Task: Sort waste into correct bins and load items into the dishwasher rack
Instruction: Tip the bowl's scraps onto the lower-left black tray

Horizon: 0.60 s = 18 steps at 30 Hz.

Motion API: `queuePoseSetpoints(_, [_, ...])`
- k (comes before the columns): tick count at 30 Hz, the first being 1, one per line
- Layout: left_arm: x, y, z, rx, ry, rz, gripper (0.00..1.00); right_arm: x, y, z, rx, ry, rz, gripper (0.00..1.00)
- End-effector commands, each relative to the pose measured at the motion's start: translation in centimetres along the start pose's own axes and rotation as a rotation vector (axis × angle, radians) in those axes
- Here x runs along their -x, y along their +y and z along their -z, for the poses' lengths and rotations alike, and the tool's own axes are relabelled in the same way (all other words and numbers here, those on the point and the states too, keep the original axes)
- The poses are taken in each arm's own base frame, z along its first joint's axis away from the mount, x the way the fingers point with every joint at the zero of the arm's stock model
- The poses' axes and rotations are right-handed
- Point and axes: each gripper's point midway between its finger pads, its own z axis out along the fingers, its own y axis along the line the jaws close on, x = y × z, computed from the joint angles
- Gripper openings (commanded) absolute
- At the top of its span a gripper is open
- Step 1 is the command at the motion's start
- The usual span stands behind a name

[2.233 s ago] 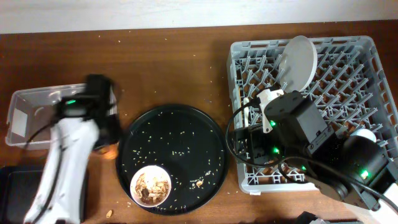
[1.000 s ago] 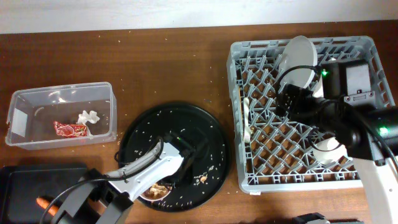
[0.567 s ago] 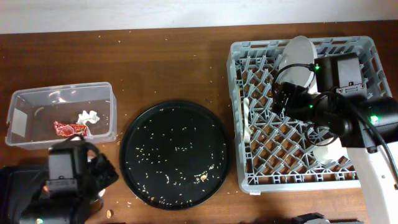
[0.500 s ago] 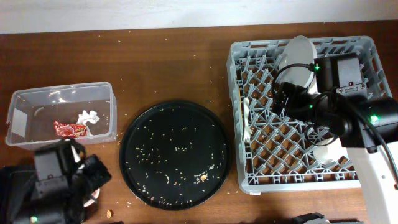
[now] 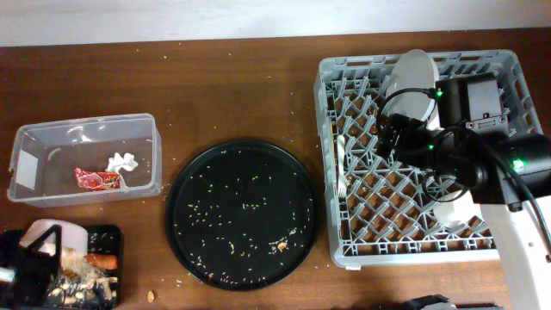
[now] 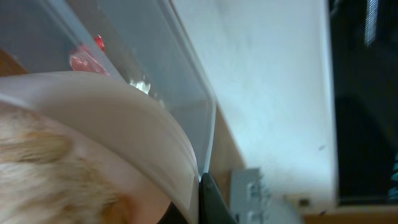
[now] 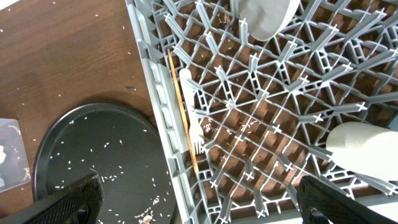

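Note:
My left gripper (image 5: 30, 263) is shut on the rim of the small white bowl (image 5: 52, 234), holding it tilted over the black bin (image 5: 108, 237). Brownish food scraps (image 5: 76, 286) and the carrot (image 5: 102, 259) lie in that bin. In the left wrist view the bowl (image 6: 106, 137) fills the lower left of the frame against my finger (image 6: 200, 200). The clear tub (image 5: 151, 146) holds the red wrapper (image 5: 96, 178) and tissue (image 5: 120, 161). My right gripper (image 7: 208, 211) is open above the dishwasher rack (image 5: 331, 129), which holds the white plate (image 5: 411, 86) and cream cup (image 5: 454, 209). The light-blue cup is hidden.
The large round black tray (image 5: 243, 213), strewn with rice crumbs, lies between the bins and the rack. A white fork (image 7: 193, 112) and a chopstick lie along the rack's left side. Crumbs are scattered on the wooden table (image 5: 232, 95).
My left arm has carried the bowl from the round tray to the black bin and tipped it; scraps now lie in the bin. My right arm has moved over the rack.

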Motion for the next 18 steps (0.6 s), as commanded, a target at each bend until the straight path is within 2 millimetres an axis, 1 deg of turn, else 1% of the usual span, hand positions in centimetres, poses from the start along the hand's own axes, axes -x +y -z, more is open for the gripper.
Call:
queuePoseSetpoints(1, [1.3,0.8,2.6,-0.184,-0.225,0.052,0.00,0.2,-0.1,0.0,-0.006,-0.004,-0.004,0.99])
queuePoseSetpoints(4, [1.3,1.1,2.7,-0.208,-0.241,0.094,0.00,0.2,-0.1,0.0,-0.006,-0.004,-0.004,0.99])
queuePoseSetpoints(10, [1.3,1.0,2.7,-0.209,-0.238,0.103,0.00,0.2,-0.1,0.0,-0.006,-0.004,-0.004,0.99])
queuePoseSetpoints(12, [1.0,0.6,2.2,-0.219,-0.213,0.111,0.00,0.2,-0.1,0.0,-0.006,-0.004,-0.004,0.99])
queuePoseSetpoints(13, [1.3,-0.1,1.5,-0.229,-0.181,0.077,0.00,0.2,-0.1,0.0,-0.006,-0.004,-0.004,0.99])
queuePoseSetpoints(14, [1.9,-1.4,0.4,-0.243,-0.122,0.011,0.00,0.2,-0.1,0.0,-0.006,-0.004,-0.004,0.99])
queuePoseSetpoints(15, [2.2,-2.8,-1.1,-0.248,-0.043,-0.063,0.00,0.2,-0.1,0.0,-0.006,-0.004,-0.004,0.99])
queuePoseSetpoints(16, [1.6,-7.7,-5.1,-0.291,0.164,-0.190,0.00,0.2,-0.1,0.0,-0.006,-0.004,-0.004,0.99])
queuePoseSetpoints(17, [-0.1,-12.2,-8.0,-0.350,0.314,-0.287,0.00,0.2,-0.1,0.0,-0.006,-0.004,-0.004,0.99])
queuePoseSetpoints(18, [-2.5,-16.1,-10.2,-0.415,0.441,-0.366,0.00,0.2,-0.1,0.0,-0.006,-0.004,-0.004,0.99])
